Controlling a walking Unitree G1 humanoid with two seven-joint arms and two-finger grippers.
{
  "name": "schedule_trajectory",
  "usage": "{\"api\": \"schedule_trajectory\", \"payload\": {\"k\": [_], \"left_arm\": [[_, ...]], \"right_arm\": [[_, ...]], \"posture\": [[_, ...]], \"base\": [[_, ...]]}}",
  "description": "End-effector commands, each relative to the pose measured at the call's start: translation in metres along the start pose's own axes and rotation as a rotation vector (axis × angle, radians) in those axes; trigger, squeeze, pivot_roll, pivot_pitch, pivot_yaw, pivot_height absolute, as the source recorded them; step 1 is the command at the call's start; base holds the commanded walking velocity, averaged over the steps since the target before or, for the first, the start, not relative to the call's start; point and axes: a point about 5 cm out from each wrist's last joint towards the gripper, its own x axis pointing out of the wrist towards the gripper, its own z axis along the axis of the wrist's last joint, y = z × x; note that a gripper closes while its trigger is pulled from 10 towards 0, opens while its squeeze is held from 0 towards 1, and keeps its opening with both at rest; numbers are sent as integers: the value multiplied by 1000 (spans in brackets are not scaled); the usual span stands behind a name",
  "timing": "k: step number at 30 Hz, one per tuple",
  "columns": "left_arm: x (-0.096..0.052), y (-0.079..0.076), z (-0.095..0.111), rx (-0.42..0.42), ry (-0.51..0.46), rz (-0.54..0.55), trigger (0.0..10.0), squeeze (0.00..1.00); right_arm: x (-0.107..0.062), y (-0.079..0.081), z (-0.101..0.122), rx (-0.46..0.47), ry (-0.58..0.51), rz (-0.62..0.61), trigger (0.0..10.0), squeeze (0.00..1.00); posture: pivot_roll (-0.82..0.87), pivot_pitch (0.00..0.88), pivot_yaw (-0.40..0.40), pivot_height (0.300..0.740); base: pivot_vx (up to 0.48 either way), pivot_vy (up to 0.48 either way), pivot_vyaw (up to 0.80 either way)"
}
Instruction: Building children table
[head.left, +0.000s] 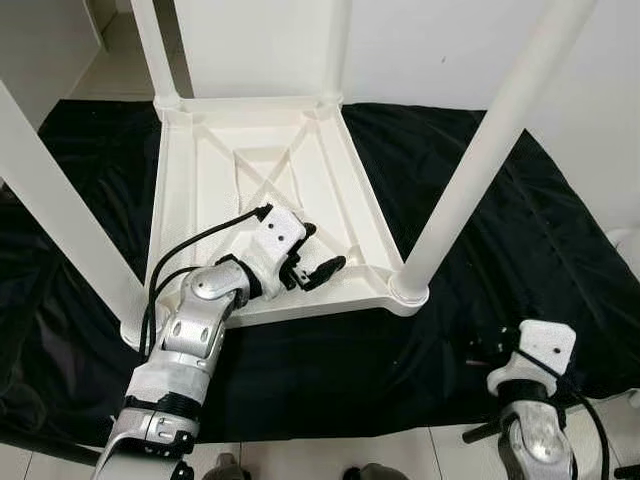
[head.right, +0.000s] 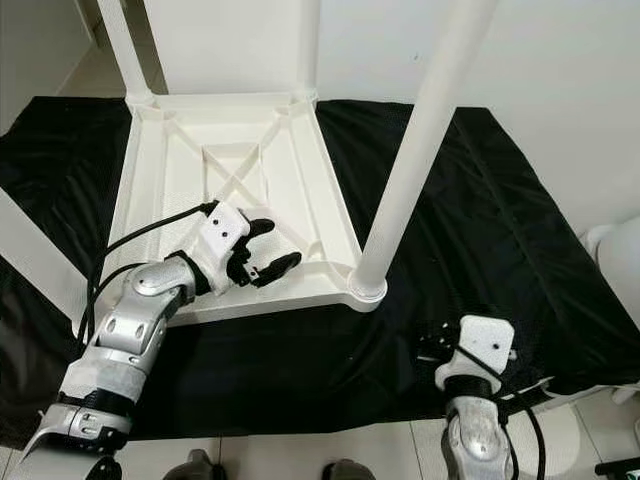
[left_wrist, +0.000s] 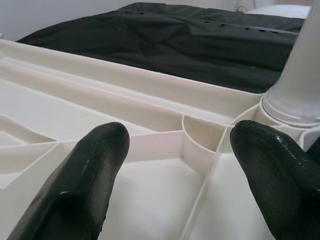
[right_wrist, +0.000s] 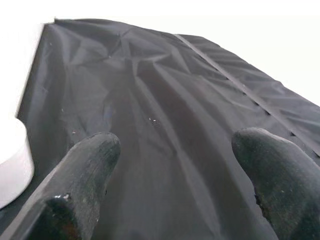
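A white plastic children's table lies upside down on a black cloth, its ribbed underside facing up. Its legs stand upward from the corners, among them the near right leg and the near left leg. My left gripper hovers open just above the ribs near the front right corner, a little left of that leg's socket. The left wrist view looks between its fingertips at the ribs and the leg base. My right gripper is open over bare cloth, right of the table, holding nothing.
The far legs rise at the back near a white wall. A rounded white object sits at the cloth's right edge. Light floor tiles border the cloth's front edge by my right arm.
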Motion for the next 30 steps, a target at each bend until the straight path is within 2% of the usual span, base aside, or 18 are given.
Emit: {"api": "schedule_trajectory", "payload": {"k": [1, 3, 5, 9, 12, 16, 17, 24, 26, 28, 29, 30], "left_arm": [[1, 20, 1, 0, 1, 368, 10000, 0], [1, 20, 1, 0, 1, 368, 10000, 0], [4, 23, 1, 4, 6, 395, 10000, 0], [6, 22, 2, 7, 5, 403, 10000, 0], [10, 20, 4, 28, 2, 403, 10000, 0], [11, 22, 4, 36, 10, 411, 10000, 0], [12, 25, 2, 42, 30, 439, 10000, 0], [13, 31, 2, 30, 44, 475, 10000, 0], [13, 34, 2, 40, 51, 485, 10000, 0], [13, 34, 2, 40, 51, 485, 10000, 0], [13, 35, 3, 42, 51, 487, 10000, 0], [13, 35, 3, 42, 51, 487, 10000, 0]], "right_arm": [[8, -4, -7, -1, 44, -3, 10000, 0], [8, -4, -7, -1, 44, -3, 10000, 0], [18, -7, -10, 2, 56, -7, 10000, 0], [25, -11, -13, 5, 69, -27, 10000, 0], [40, -15, -16, 47, 72, -39, 10000, 0], [45, -14, -17, 49, 74, -36, 10000, 0], [55, -11, -18, 43, 69, -19, 10000, 0], [71, -5, -14, 48, 48, 12, 10000, 0], [82, 4, -12, 59, 46, 48, 10000, 0], [82, 4, -12, 59, 46, 48, 10000, 0], [87, 14, -11, 69, 44, 96, 10000, 0], [87, 14, -11, 69, 44, 96, 10000, 0]], "posture": [[-9, 38, -16, 740], [-9, 38, -16, 740], [-1, 30, -24, 740], [6, 27, -26, 740], [17, 21, -34, 740], [17, 15, -32, 740], [25, 7, -29, 740], [29, 1, -29, 740], [37, 0, -31, 740], [37, 0, -31, 740], [39, 0, -31, 740], [39, 0, -31, 740]], "base": [[0, 0, 0], [0, 0, 0], [0, 0, 0], [0, 0, 0], [0, 0, 0], [0, 0, 0], [0, 0, 0], [0, 0, 0], [0, 0, 0], [0, 0, 0], [0, 0, 0], [0, 0, 0]]}}
